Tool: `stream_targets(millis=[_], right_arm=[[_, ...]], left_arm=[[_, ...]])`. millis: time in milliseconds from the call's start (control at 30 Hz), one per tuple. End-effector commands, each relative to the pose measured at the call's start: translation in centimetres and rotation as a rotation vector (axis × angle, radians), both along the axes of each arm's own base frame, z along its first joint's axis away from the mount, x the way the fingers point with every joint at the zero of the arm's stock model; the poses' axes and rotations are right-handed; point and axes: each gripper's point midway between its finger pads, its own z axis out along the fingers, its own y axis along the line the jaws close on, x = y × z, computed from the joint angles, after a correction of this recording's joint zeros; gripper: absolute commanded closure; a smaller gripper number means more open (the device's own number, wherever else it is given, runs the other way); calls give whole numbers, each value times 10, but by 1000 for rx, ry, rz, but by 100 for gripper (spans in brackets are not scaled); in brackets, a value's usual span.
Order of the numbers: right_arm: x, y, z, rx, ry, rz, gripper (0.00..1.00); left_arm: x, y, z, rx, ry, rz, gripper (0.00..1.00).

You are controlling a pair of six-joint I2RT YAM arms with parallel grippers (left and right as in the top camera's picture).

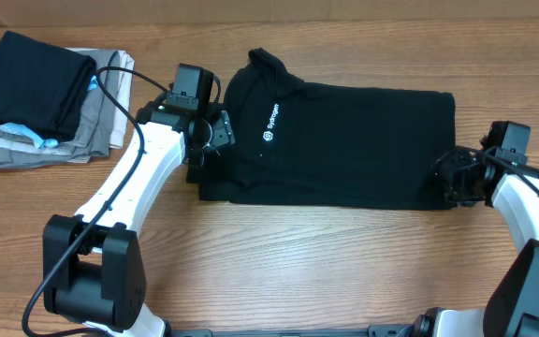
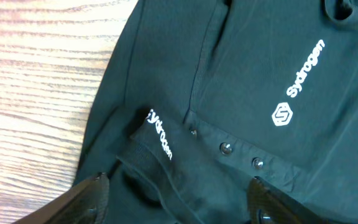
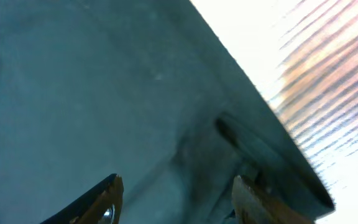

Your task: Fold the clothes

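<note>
The clothes, a black short-sleeved shirt point(image 1: 344, 140) with a white logo point(image 1: 271, 124), lie flat across the table, folded into a long band with the collar at the left. My left gripper point(image 1: 215, 131) hovers over the shirt's left end, beside the collar. In the left wrist view it point(image 2: 179, 180) stands open over a folded sleeve with white lettering point(image 2: 159, 134), nothing between its fingers. My right gripper point(image 1: 452, 178) is over the shirt's right end. In the right wrist view it point(image 3: 176, 179) stands open just above the black cloth point(image 3: 104, 81) near the hem's corner.
A stack of folded garments point(image 1: 54, 131) sits at the back left, a black one point(image 1: 31, 82) on top of grey and beige ones. A black cable point(image 1: 120, 70) loops from the left arm over that stack. Bare wooden table point(image 1: 298, 262) lies in front of the shirt.
</note>
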Motion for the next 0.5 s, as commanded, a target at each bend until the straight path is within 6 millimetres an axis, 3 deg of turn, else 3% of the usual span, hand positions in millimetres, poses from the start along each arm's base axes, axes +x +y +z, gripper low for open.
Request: stream_targets(millis=[0, 67, 133, 167, 200, 300, 367, 433, 467], right_arm=[[25, 7, 39, 35, -78, 71, 39], [23, 11, 52, 56, -54, 85, 39], [17, 19, 62, 64, -22, 134, 39], [12, 22, 64, 71, 5, 143, 39], [6, 26, 64, 83, 31, 148, 41], [-18, 40, 56, 127, 136, 163, 61], [-31, 51, 50, 147, 194, 181, 83], [-41, 70, 43, 156, 218, 281, 93], [-44, 81, 41, 160, 218, 345, 93]], left_arm=[[9, -1, 17, 30, -34, -59, 25], [5, -4, 27, 14, -17, -68, 33], [-6, -11, 34, -12, 24, -88, 64], [-13, -14, 36, -26, 51, -98, 89], [-19, -16, 35, -34, 78, -106, 96], [-46, -23, 25, -50, 188, -132, 96], [-64, -24, 16, -33, 252, -145, 96], [-80, -23, 3, -15, 312, -148, 96], [-86, -21, -3, -13, 335, -133, 96]])
